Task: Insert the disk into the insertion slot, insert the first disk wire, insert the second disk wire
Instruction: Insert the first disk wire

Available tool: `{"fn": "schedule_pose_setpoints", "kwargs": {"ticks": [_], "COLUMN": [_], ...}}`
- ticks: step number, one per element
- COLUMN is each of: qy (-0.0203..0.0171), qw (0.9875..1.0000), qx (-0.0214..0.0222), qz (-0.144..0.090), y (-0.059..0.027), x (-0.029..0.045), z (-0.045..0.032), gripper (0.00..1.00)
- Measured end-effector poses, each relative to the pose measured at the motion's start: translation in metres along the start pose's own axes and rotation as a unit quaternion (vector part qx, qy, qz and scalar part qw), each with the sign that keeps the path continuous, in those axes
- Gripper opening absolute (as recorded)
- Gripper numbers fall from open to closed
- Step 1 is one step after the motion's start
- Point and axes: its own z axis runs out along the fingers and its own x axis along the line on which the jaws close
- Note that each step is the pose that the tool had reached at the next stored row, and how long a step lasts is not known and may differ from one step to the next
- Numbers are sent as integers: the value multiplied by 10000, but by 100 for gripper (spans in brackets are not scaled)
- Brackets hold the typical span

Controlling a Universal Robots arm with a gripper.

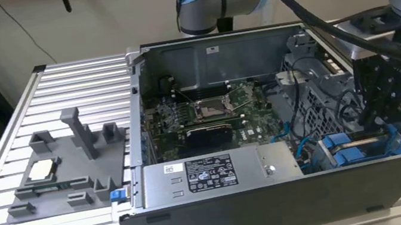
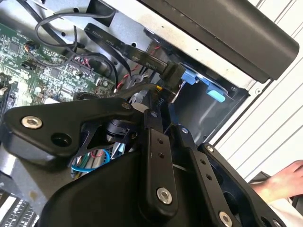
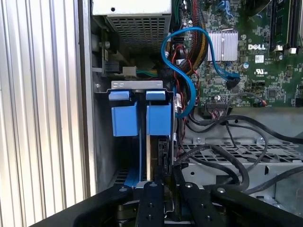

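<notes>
The disk sits in the insertion slot (image 3: pixel 102 142), with its bright blue carrier frame (image 3: pixel 158 119) showing next to a second blue carrier (image 3: pixel 125 119). In the exterior view the slot (image 1: pixel 355 148) is in the case's near right corner, and my gripper (image 1: pixel 379 120) hangs just above it. In both wrist views the gripper (image 2: pixel 158 101) (image 3: pixel 163 177) is shut on the black connector of a disk wire (image 2: pixel 171 73), held at the end of the disk. The wire's flat black cable (image 2: pixel 111 40) trails back toward the motherboard.
A blue data cable (image 3: pixel 184 80) loops from the motherboard (image 1: pixel 209 111) toward the bay. The silver power-supply box (image 1: pixel 218 173) lies at the case front. A perforated cage (image 3: pixel 227 156) carries black wires. A grey fixture block (image 1: pixel 64 170) stands on the slatted table. A person's hand (image 2: pixel 284 182) is nearby.
</notes>
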Motion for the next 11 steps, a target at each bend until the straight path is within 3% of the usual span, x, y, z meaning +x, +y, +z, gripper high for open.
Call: {"fn": "schedule_pose_setpoints", "kwargs": {"ticks": [9,11], "qy": [0,0], "qw": [10000,10000], "qx": [0,0], "qz": [0,0], "y": [-17,-16], "x": [-1,-1], "z": [11,42], "gripper": [19,19]}}
